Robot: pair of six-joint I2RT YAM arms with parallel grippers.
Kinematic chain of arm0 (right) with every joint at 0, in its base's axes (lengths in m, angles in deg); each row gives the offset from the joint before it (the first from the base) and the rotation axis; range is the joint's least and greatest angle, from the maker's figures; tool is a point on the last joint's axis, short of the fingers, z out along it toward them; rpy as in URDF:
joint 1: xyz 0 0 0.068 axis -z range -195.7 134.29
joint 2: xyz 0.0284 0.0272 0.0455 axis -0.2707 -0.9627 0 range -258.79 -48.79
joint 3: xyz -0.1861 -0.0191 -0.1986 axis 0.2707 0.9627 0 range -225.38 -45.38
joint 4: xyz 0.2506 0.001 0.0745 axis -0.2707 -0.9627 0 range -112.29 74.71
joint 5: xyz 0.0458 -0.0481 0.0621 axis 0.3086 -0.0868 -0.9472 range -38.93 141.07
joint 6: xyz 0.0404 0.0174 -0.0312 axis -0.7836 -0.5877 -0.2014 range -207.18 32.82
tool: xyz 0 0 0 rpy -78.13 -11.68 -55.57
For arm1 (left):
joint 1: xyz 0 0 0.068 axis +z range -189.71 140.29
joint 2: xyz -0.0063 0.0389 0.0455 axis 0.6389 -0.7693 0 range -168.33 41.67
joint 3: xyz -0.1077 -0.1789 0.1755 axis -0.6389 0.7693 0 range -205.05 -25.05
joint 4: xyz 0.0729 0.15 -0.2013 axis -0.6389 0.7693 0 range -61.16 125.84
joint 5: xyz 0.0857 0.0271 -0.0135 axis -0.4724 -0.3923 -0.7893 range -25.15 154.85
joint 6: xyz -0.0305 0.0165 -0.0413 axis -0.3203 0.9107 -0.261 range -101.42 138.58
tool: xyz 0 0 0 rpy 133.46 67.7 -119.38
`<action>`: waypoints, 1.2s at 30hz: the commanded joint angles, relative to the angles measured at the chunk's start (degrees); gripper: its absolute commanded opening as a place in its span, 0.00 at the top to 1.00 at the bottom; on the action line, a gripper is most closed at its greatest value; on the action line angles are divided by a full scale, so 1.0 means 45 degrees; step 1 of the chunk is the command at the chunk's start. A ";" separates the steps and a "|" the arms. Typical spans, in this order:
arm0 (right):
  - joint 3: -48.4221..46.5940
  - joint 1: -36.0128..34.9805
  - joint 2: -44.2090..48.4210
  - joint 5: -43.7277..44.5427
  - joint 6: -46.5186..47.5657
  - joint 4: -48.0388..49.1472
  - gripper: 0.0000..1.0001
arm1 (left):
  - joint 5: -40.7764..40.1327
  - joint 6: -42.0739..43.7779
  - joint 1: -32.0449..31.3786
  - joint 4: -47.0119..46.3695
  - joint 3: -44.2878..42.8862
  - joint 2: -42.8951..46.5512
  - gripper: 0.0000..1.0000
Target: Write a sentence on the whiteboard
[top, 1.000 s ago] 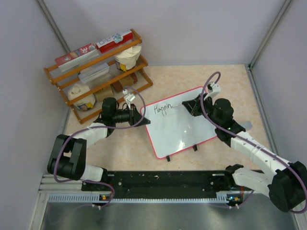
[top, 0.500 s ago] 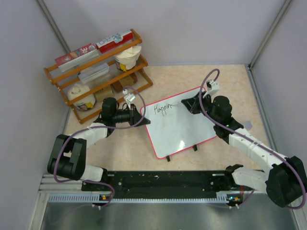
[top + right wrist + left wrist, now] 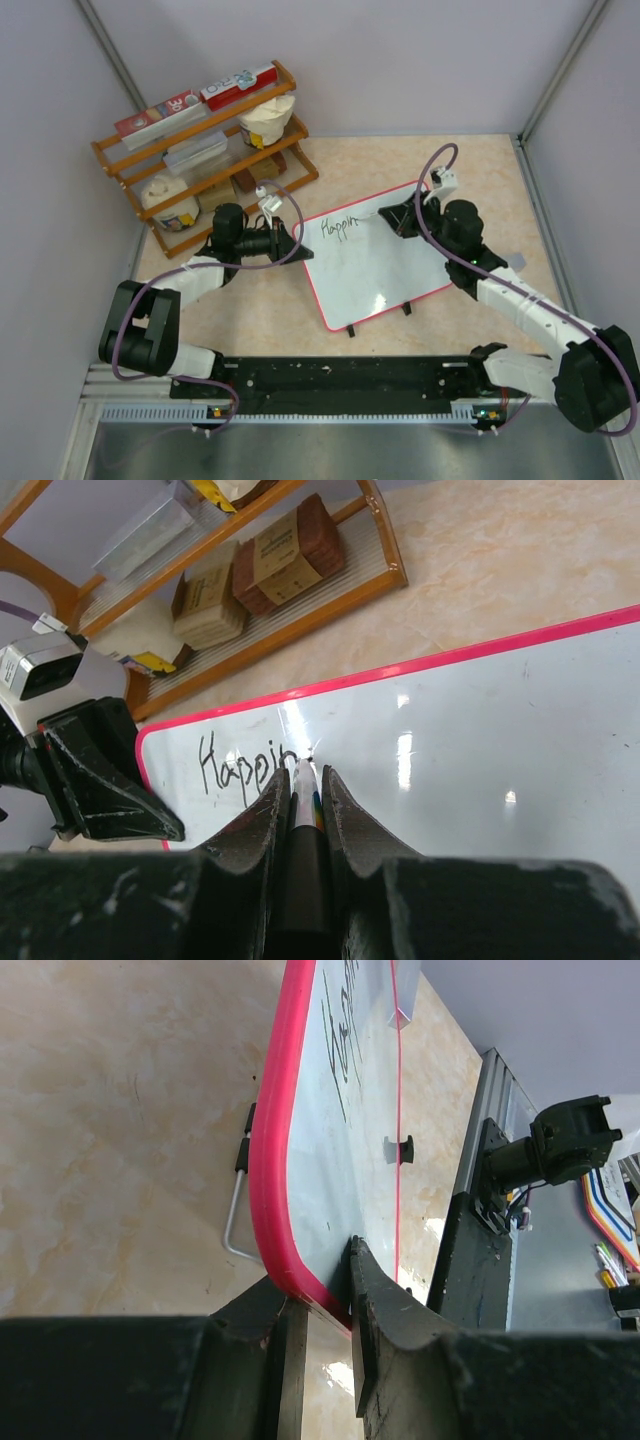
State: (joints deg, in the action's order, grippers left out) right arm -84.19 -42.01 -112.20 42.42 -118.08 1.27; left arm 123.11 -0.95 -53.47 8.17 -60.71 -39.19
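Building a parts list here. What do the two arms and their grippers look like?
The left arm and right arm have white tube-like links between chunky black joints. A purple cable loops along each, with a small white block near the wrist. The left gripper and right gripper have matte black, tapered fingers with scuffed edges.

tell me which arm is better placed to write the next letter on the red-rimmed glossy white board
Right. The right gripper holds a white-tipped marker at the red-rimmed white whiteboard just after black handwritten "Happin"; the left gripper only clamps the board's corner.
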 commanded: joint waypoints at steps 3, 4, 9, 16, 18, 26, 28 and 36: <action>-0.0478 0.0474 0.0128 0.0769 0.0342 -0.0515 1.00 | -0.0603 0.1762 -0.0321 0.0374 0.0053 -0.0156 1.00; -0.0478 0.0513 0.0128 0.0827 0.0323 -0.0515 1.00 | -0.0603 0.1762 -0.0321 0.0374 0.0034 -0.0156 1.00; -0.0556 0.0572 0.0128 0.0886 0.0225 -0.0457 1.00 | -0.0603 0.1762 -0.0322 0.0354 0.0014 -0.0156 1.00; -0.0692 0.0572 -0.0009 0.0633 0.0049 -0.0242 1.00 | -0.0603 0.1762 -0.0341 0.0374 0.0014 -0.0156 1.00; -0.0751 0.0572 -0.0067 0.0515 0.0010 -0.0144 1.00 | -0.0603 0.1781 -0.0341 0.0374 0.0034 -0.0137 1.00; -0.0654 0.0553 -0.0282 -0.0246 -0.0068 0.0110 1.00 | -0.0603 0.1781 -0.0341 0.0393 0.0034 -0.0137 1.00; -0.0634 0.0553 -0.0302 -0.0422 -0.0068 0.0246 1.00 | -0.0603 0.1781 -0.0341 0.0393 0.0034 -0.0137 1.00; -0.0634 0.0553 -0.0380 -0.0813 -0.0049 0.0247 1.00 | -0.0603 0.1801 -0.0341 0.0393 0.0034 -0.0156 1.00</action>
State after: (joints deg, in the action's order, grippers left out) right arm -84.93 -39.96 -113.17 39.98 -118.82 2.14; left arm 123.06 -0.95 -53.47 8.43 -60.77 -39.19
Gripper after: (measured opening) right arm 0.115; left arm 0.239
